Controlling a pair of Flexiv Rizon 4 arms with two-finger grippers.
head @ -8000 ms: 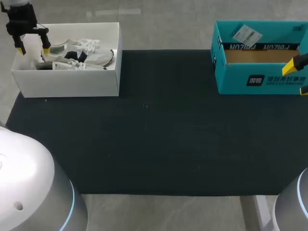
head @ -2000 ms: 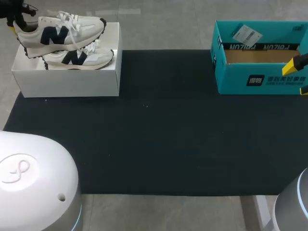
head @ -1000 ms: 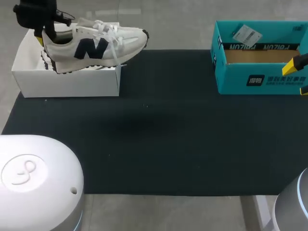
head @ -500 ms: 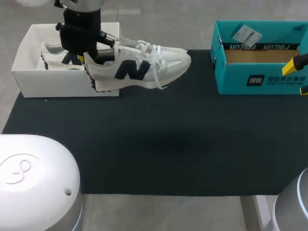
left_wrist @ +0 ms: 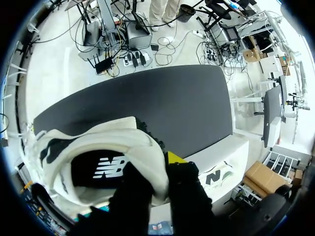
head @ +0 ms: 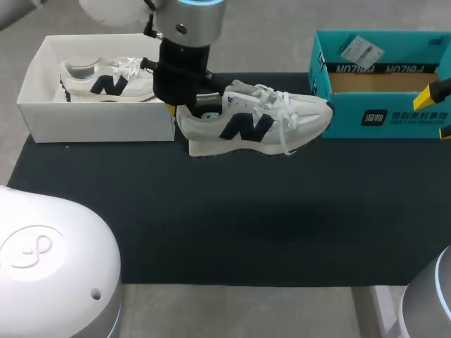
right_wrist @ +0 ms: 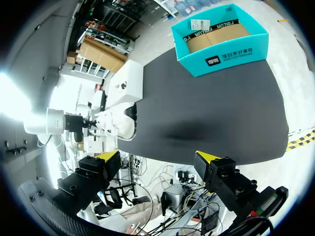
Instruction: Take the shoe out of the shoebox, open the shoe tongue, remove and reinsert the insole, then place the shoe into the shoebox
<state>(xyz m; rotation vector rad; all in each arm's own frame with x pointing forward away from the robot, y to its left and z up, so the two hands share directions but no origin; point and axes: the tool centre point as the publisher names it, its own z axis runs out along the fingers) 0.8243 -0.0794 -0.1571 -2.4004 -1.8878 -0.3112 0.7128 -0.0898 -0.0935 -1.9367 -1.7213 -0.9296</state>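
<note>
One cream laced shoe (head: 257, 125), heel collar clamped by left hand (left_wrist: 156, 172) | right hand (right_wrist: 157, 160) fingers apart | white rectangular shoebox (head: 99, 121) | matte black surface (head: 232, 211)

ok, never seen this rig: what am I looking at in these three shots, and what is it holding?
This is a two-armed robot. The flat picture looks down from above and behind it; the two round ones come from a camera on each wrist. The left arm has its left gripper shut on the heel of a white sneaker, held over the black mat. Next to it sits a white shoebox with the second sneaker of the pair inside. At the far right stands an open teal box. The right gripper is open and empty, off to the right side.
</note>
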